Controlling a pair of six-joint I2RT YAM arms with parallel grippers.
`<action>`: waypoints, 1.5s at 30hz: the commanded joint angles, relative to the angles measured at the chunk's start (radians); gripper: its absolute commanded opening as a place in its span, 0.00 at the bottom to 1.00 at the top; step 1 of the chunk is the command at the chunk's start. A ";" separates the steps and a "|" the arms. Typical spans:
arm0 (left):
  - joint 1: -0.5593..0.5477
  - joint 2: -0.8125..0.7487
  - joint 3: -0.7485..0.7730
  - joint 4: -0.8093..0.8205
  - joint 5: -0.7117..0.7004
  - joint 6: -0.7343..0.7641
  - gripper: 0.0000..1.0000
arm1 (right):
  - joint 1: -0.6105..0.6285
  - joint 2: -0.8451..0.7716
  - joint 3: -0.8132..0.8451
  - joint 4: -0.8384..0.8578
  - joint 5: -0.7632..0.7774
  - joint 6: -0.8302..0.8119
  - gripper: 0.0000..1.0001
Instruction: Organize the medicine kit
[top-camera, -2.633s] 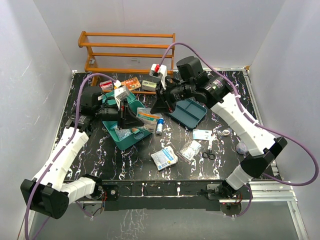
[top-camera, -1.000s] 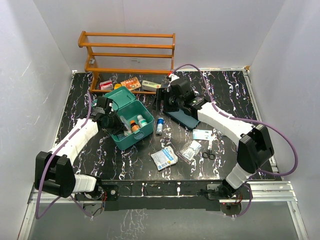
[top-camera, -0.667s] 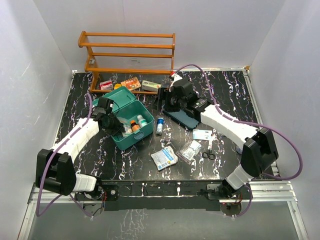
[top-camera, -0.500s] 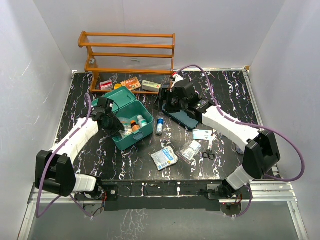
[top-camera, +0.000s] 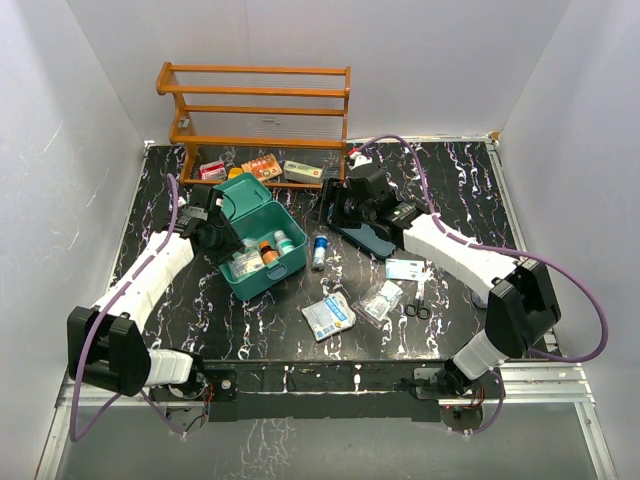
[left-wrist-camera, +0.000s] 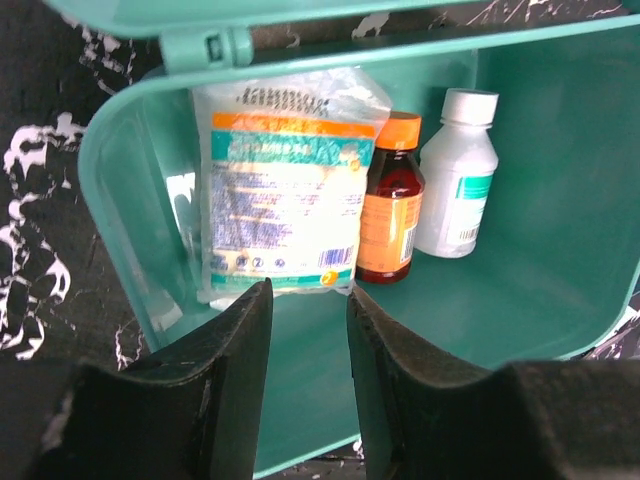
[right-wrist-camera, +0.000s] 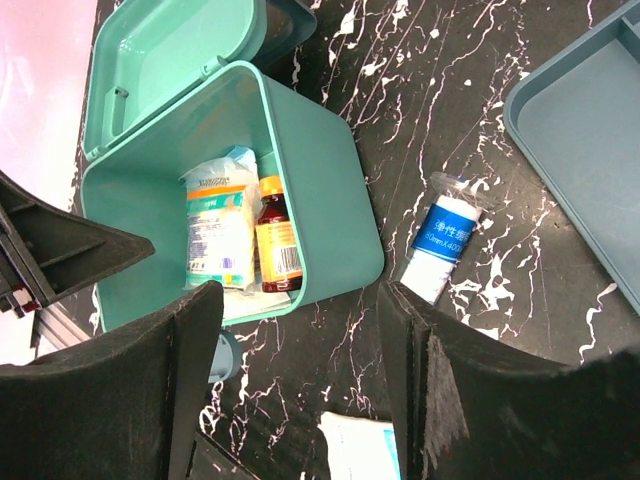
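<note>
The left fingers (left-wrist-camera: 307, 300) stand slightly parted over the left wall of the medicine kit (left-wrist-camera: 560, 200), with nothing between them; whether they touch its rim cannot be told. The kit sits open on the left half of the black marbled tabletop (top-camera: 200, 310), lid tipped back toward the orange rack (top-camera: 255, 105). Inside, side by side, lie a printed packet (left-wrist-camera: 285, 190), an amber bottle with an orange cap (left-wrist-camera: 392, 205) and a white bottle (left-wrist-camera: 458, 180). Just right of the kit, apart from it, a blue-labelled roll (right-wrist-camera: 440, 240) lies on the tabletop. The right fingers (right-wrist-camera: 297, 300) hang spread wide and empty above the tabletop behind the roll. Beneath the right arm is the flat darker teal tray (right-wrist-camera: 590, 130). Nearer the front edge lie flat packets (top-camera: 328, 316) and scissors (top-camera: 418, 304).
</note>
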 joint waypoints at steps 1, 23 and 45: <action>-0.018 0.031 0.023 0.078 0.011 0.088 0.35 | 0.000 -0.001 -0.008 0.007 0.067 0.025 0.60; -0.091 0.246 -0.011 0.061 -0.201 0.025 0.31 | 0.001 -0.016 -0.135 -0.042 0.081 -0.009 0.61; -0.092 -0.049 0.165 0.113 -0.129 0.181 0.49 | 0.001 -0.125 -0.266 -0.165 0.019 -0.046 0.67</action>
